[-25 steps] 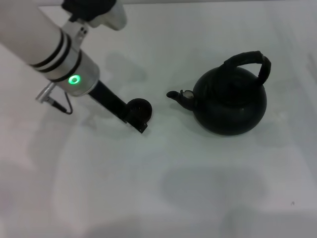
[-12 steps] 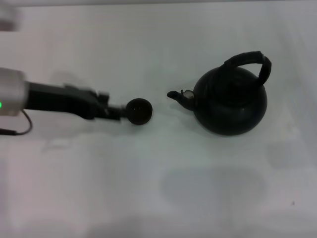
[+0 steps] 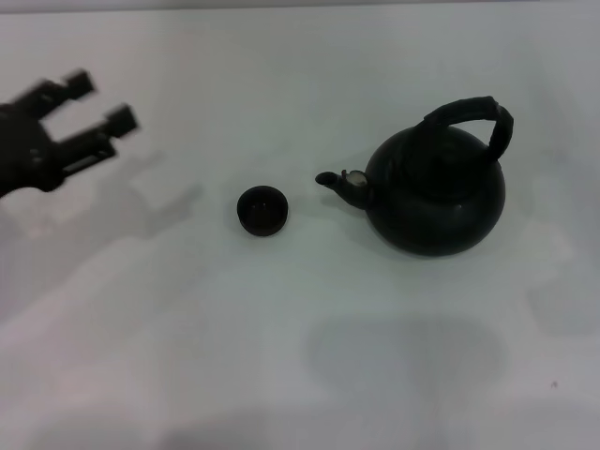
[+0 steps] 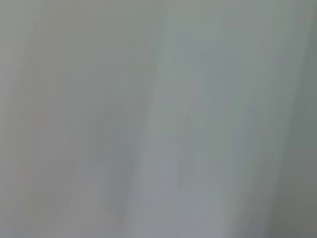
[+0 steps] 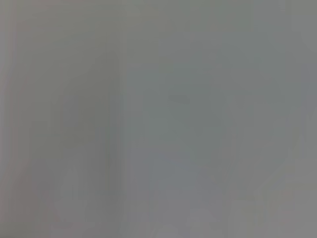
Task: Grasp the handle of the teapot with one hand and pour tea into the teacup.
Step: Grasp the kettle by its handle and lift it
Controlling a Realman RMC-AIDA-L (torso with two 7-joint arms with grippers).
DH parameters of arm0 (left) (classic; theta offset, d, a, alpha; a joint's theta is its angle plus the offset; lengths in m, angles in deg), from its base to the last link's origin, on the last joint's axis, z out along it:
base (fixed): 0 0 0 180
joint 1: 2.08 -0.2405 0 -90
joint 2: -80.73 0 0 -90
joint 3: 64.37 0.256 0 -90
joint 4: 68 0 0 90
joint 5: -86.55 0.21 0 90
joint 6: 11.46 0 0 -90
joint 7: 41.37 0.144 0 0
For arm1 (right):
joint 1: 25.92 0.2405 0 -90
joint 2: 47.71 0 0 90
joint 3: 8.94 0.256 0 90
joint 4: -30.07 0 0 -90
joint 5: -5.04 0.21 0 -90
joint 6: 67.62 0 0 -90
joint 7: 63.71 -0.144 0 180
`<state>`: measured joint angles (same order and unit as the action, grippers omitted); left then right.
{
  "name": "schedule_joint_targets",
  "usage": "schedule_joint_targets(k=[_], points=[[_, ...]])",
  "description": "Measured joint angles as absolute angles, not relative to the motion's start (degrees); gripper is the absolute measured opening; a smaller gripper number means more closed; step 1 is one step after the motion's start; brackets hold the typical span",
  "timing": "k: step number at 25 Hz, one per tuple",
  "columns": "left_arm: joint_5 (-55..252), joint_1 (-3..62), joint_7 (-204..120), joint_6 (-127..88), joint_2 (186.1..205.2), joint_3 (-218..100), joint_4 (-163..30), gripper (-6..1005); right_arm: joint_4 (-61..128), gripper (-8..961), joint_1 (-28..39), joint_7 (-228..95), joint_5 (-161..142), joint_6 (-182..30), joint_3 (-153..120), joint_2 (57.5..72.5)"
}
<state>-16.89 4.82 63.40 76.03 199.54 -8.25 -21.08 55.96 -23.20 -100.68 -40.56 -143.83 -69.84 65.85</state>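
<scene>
Matte black and round, the teapot (image 3: 436,192) sits on the white table (image 3: 281,356) toward my right side, its short spout (image 3: 336,180) aimed at the teacup (image 3: 262,210), which stands near it but apart. My left gripper (image 3: 98,105) hangs above the table well off to the left of the cup, fingers spread and empty; my right gripper shows in no view. The pot looks heavy and rigid to me, likely to swing if held off-centre, so I would close on the handle (image 3: 473,114) at the crown of its arch, where the ribbed wrap should keep the pads from slipping. The cup looks light and easy to knock, so I would pour gently
</scene>
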Motion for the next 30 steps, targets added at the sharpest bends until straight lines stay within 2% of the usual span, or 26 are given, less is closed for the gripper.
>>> schedule_joint_targets(k=[4,8,16,30], points=[[-24.3,4.7,75.9,77.9,199.56,-12.3,-30.8,880,73.4,852,-31.0,-109.4,-50.0,-137.1,-70.6,67.44],[-29.7,4.8,83.9,79.9,199.44,-13.9,-36.6,881,82.5,852,-34.8,-117.7,-55.9,-136.1,-71.1,67.59],[-32.9,5.5,92.7,80.1,199.61,-17.2,-43.5,883,82.4,852,-34.7,-120.2,-58.3,-136.8,-72.0,67.63],[-35.0,6.0,95.0,80.6,199.73,-17.1,-46.5,886,78.7,851,-29.9,-120.1,-63.3,-139.1,-75.3,67.55]])
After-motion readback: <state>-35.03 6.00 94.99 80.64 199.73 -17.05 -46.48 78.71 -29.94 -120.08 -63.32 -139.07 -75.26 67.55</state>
